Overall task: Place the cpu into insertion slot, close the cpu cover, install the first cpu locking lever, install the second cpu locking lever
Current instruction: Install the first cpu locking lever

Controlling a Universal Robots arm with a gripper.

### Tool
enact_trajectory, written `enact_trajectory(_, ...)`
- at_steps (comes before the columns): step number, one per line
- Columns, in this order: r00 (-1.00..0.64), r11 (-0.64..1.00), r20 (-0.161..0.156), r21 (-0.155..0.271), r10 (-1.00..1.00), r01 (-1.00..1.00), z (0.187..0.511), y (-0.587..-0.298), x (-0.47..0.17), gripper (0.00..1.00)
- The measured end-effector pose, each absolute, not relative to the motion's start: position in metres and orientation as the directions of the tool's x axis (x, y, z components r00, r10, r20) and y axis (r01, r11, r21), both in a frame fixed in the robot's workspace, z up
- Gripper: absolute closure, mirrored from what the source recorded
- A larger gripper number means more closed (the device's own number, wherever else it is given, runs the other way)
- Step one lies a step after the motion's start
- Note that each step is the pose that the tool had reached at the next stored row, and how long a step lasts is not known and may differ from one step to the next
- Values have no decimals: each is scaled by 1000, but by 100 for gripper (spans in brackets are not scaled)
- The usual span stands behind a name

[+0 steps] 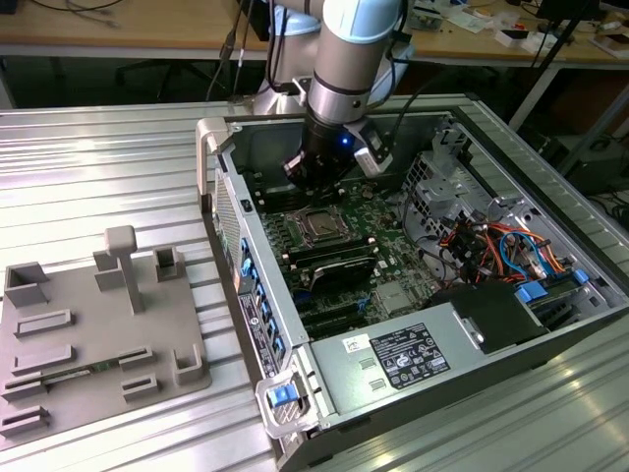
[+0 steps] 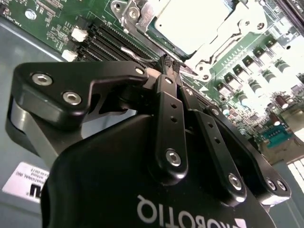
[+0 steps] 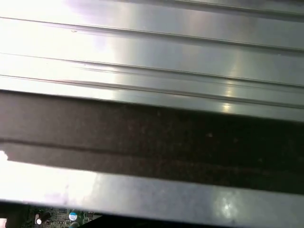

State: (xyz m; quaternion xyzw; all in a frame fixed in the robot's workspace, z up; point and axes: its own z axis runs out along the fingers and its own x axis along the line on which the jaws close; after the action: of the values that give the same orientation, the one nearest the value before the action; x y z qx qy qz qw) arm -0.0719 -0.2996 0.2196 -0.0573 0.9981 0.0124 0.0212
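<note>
The cpu (image 2: 183,19) lies in the insertion slot, its pale metal top showing through the cut-out of the cpu cover (image 2: 231,35), which lies flat over it. In the exterior view the insertion slot (image 1: 320,226) sits mid-board in the open computer case. My gripper (image 2: 167,61) is shut, its black fingertips pressed together just beside the socket's edge. A thin wire locking lever (image 2: 137,56) runs along that edge right at the tips; whether they touch it is hard to tell. In the exterior view the gripper (image 1: 313,185) hangs over the socket's far side.
Black memory slots (image 1: 334,261) lie beside the socket, and a power supply (image 1: 413,354) and coloured cables (image 1: 491,246) fill the case toward the exterior view's right. A grey fixture plate (image 1: 98,334) rests on the ribbed metal table (image 3: 152,47) at the exterior view's left.
</note>
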Motion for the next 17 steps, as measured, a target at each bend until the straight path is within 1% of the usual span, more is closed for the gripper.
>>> enact_trajectory(6, -993, 993, -44, 22, -114, -115, 228, -299, -75, 89)
enact_trajectory(17, -992, 993, -44, 24, -115, -116, 230, -296, -85, 89)
